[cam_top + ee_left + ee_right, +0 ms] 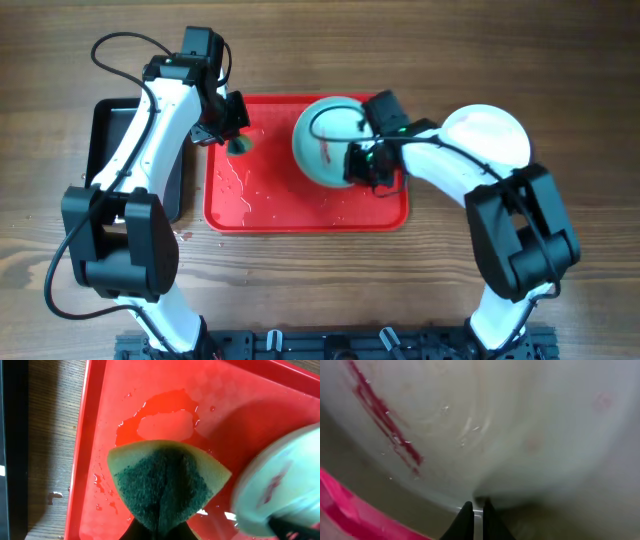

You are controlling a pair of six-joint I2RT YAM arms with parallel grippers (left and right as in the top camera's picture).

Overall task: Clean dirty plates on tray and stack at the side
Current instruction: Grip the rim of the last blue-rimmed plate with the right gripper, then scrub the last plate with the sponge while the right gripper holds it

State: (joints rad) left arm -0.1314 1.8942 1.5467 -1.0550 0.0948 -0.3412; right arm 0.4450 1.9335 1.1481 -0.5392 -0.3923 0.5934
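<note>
Aqua plate (325, 130) held over the right half of the tray (300, 218), pinched at its rim by the right end effector (363, 166), fingers (466, 519) pressed close on the edge, a red smear (385, 417) across the wet face. Left end effector (236, 132) over the tray's left part, clamped on a folded green-and-yellow sponge (165, 485), puddled water (165, 422) on the tray floor just beyond it. White plate (495, 135) on the tabletop (400, 290) right of the tray, apart from it; black tray (108, 135) at the left, beside the red one.
</note>
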